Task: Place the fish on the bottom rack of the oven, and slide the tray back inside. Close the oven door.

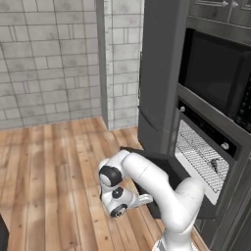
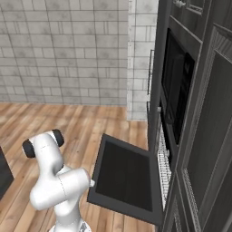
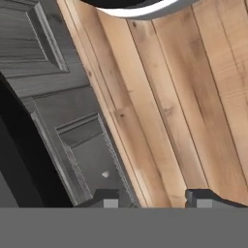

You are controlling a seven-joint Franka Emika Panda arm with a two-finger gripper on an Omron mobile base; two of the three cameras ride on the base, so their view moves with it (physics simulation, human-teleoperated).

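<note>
My gripper (image 3: pixel 152 197) hangs low beside the open door, its two dark fingertips standing apart with nothing between them, so I call it open and empty; past the tips I look onto pale wooden floor planks (image 3: pixel 184 97) and a dark grey panelled cabinet front (image 3: pixel 72 140); the wide flat dark grey oven door (image 2: pixel 127 179) lies folded partly down and slanting, just beside my white forearm, with its free front edge nearest my hand; beyond it the dark grey boxy oven (image 1: pixel 206 147) stands open, its narrow control strip bearing small silver knobs; the wide silver wire-grid bottom rack (image 1: pixel 201 154) sits in the cavity, and a small dark shape on it (image 1: pixel 214 164) may be the fish, though it is too small to be sure; I judge the door to be rigid, fairly heavy and hinged at the oven, so I would not pinch it; I would get under its free edge and push upward, expecting smooth metal that could slip off the fingers; the rack looks light, stiff and thin, best nudged at its front wire.
</note>
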